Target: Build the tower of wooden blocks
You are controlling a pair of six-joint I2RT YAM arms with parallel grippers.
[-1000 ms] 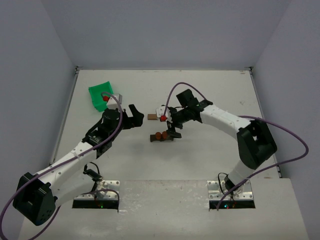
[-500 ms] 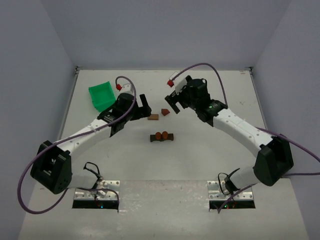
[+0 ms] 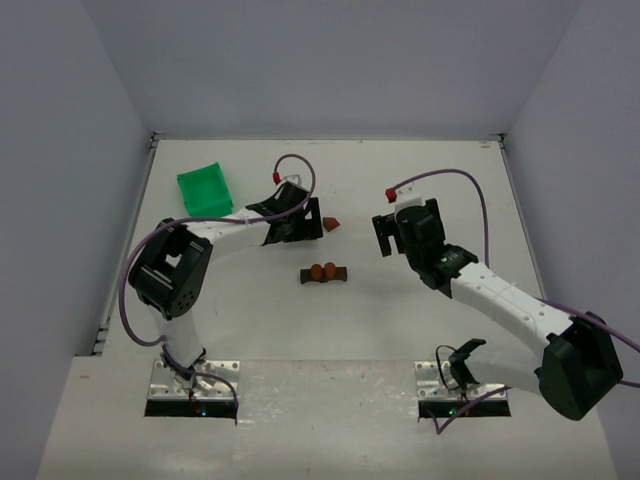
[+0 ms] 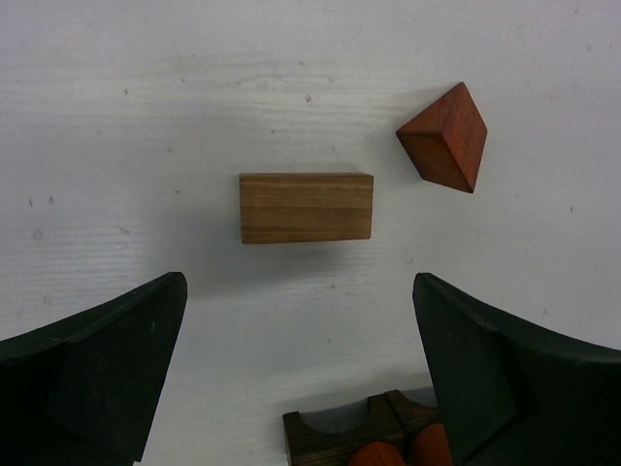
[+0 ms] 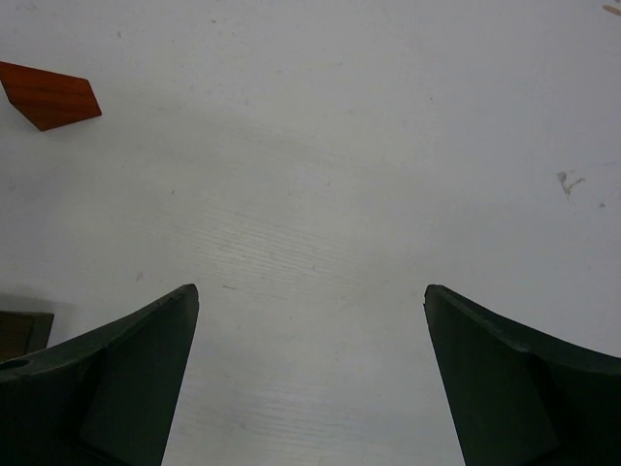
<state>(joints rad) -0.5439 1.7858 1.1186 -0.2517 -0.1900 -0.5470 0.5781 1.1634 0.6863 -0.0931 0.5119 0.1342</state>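
On the white table (image 3: pixel 420 170), two dark notched blocks, end to end, carry two orange round pieces (image 3: pixel 323 270) side by side. One pale oblong block (image 4: pixel 307 207) and one red wedge (image 4: pixel 446 136) lie loose just beyond them, and one green bin (image 3: pixel 204 188) sits well off to the left. The left gripper (image 4: pixel 296 286) hangs spread wide over the pale block and the right gripper (image 5: pixel 310 291) spread wide over bare table, neither grasping anything; plain grey walls (image 3: pixel 320 60) close three sides.

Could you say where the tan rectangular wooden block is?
The tan block lies centred in the left wrist view, beyond the left gripper, left of the red wooden wedge.
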